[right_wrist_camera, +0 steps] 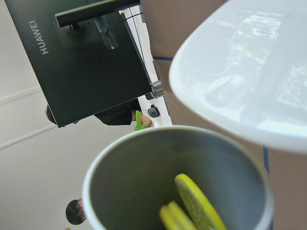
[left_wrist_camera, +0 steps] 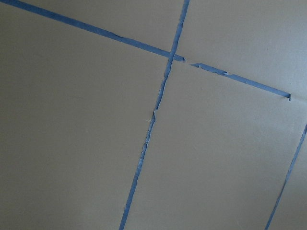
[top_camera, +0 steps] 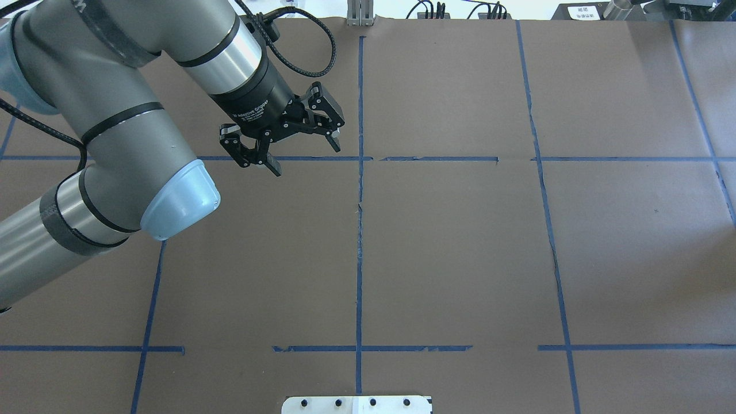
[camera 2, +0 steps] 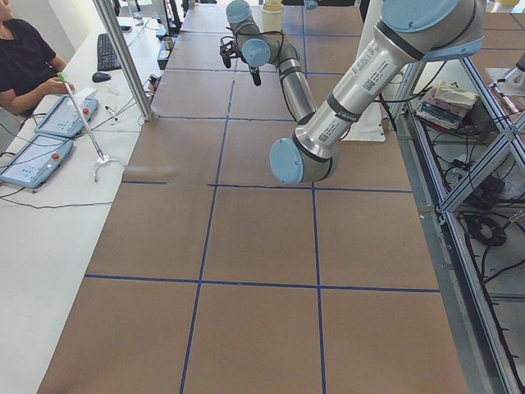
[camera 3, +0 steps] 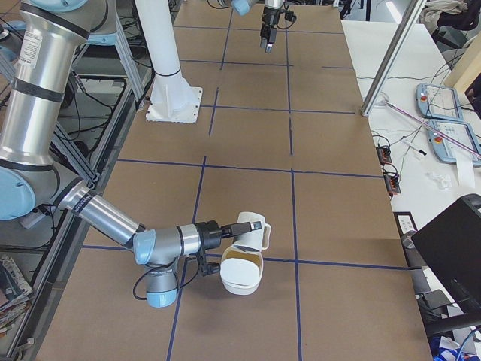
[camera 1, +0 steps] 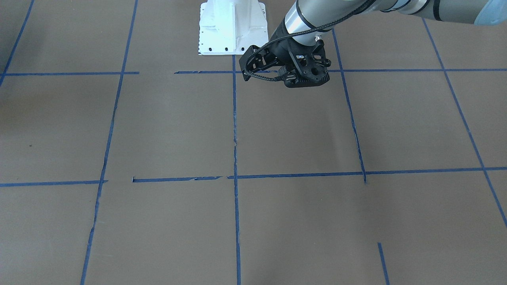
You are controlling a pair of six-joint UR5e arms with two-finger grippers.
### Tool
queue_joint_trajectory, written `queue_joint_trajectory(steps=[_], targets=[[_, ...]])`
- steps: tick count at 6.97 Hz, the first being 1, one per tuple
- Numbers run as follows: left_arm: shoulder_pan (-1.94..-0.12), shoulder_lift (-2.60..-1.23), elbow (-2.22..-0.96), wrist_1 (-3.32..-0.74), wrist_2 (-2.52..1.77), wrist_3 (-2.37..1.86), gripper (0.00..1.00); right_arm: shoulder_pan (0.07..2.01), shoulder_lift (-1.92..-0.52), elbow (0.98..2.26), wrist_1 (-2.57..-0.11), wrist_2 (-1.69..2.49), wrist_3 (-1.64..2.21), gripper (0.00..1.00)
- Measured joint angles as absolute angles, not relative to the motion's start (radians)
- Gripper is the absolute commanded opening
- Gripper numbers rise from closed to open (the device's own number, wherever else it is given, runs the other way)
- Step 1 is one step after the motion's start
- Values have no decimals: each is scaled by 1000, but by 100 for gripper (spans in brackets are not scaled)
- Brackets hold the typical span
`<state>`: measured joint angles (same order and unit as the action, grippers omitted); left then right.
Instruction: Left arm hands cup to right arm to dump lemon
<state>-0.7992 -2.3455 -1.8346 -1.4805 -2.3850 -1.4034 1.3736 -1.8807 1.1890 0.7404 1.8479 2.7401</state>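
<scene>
Cup (camera 3: 254,232) is held tilted at the right gripper (camera 3: 234,232), which is closed on it, just by a white-lidded bin (camera 3: 242,280), with lemon (right_wrist_camera: 194,207) seen inside, while the left gripper (top_camera: 305,156) is spread wide, empty, over the table (top_camera: 460,259).

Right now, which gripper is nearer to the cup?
Right. The right gripper is directly at the cup; the left gripper hangs open far away from it, toward the opposite end.

White mug (camera 3: 254,235), grey inside, tilted at the right arm's (camera 3: 113,218) end, over a white-lidded bin (camera 3: 242,286). Yellow lemon slices (right_wrist_camera: 194,208) inside.
</scene>
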Motion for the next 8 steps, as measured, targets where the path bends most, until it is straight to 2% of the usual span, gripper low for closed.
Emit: queue_joint_trajectory(steps=[8], targets=[[-799,-2346,-1854,-1479,-2383,-1419,100,1374,-1848,1154,848,1780,3243,4]])
